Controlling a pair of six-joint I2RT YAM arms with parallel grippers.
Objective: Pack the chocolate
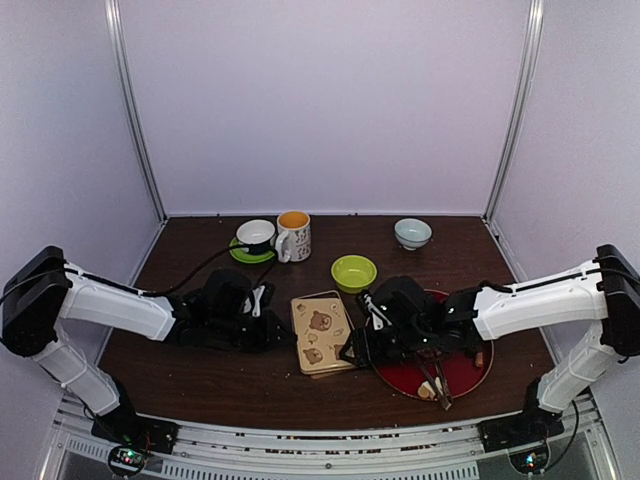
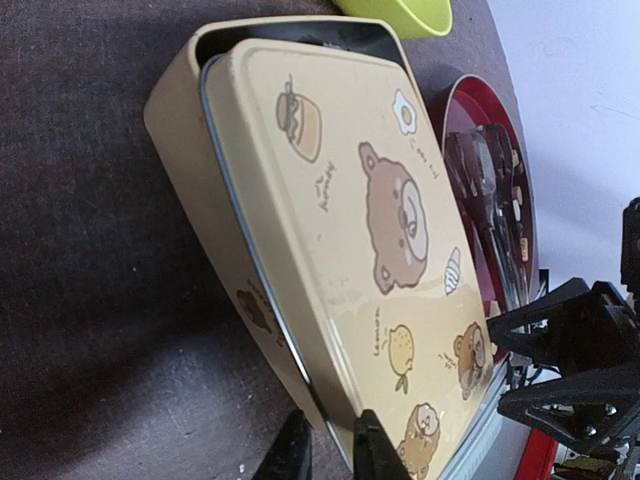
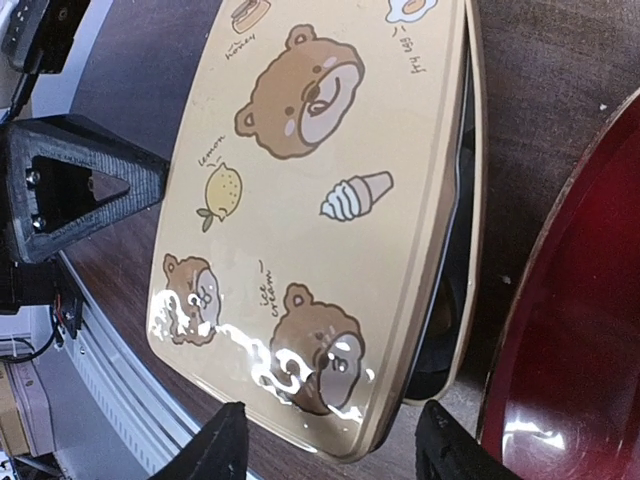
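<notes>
A cream tin (image 1: 320,333) printed with bears lies at the table's middle, its lid (image 2: 340,170) askew over the base (image 2: 185,140). My left gripper (image 2: 332,442) is slightly open at the tin's left side (image 1: 285,335). My right gripper (image 3: 335,450) stands open with the lid's (image 3: 300,200) corner between its fingers, touching neither. The chocolate (image 1: 427,390) shows as a few pale pieces on the red plate (image 1: 470,375), beside metal tongs (image 1: 437,378). A dark gap shows between lid and base rim (image 3: 470,200); the inside is hidden.
A green bowl (image 1: 353,272) stands just behind the tin. Farther back are a mug (image 1: 294,236), a white cup on a green saucer (image 1: 256,235) and a pale bowl (image 1: 412,233). The right arm reaches over the red plate (image 3: 580,330).
</notes>
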